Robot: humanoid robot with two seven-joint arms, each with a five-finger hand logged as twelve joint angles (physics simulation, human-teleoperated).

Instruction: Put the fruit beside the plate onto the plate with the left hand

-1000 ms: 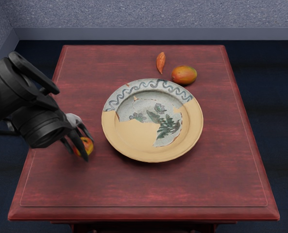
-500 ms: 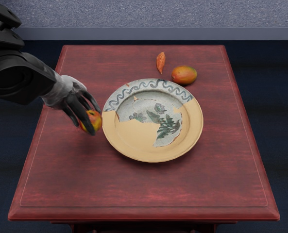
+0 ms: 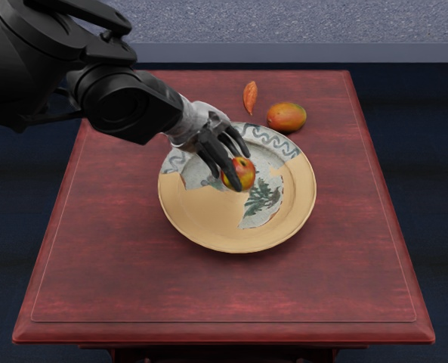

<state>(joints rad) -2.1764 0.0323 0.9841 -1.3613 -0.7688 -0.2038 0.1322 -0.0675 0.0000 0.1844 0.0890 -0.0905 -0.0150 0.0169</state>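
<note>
A small red and yellow fruit (image 3: 242,173) is held over the middle of the plate (image 3: 208,219), a round dish with a tan lower half and a blue wave border. My left hand (image 3: 222,155) is shut on the fruit, dark fingers (image 3: 213,160) curled around its left side. The black left arm reaches in from the upper left across the table's corner. Whether the fruit touches the plate I cannot tell. The right arm is out of view.
A mango-like orange and green fruit (image 3: 286,116) lies behind the plate at the right. An orange chili-shaped piece (image 3: 250,96) lies beside it, further back. The red wooden table (image 3: 224,287) ends near the bottom of the view.
The left hand has carried the small fruit up and to the right, from the table left of the plate to above the plate's middle. The arm swung in over the table's back left.
</note>
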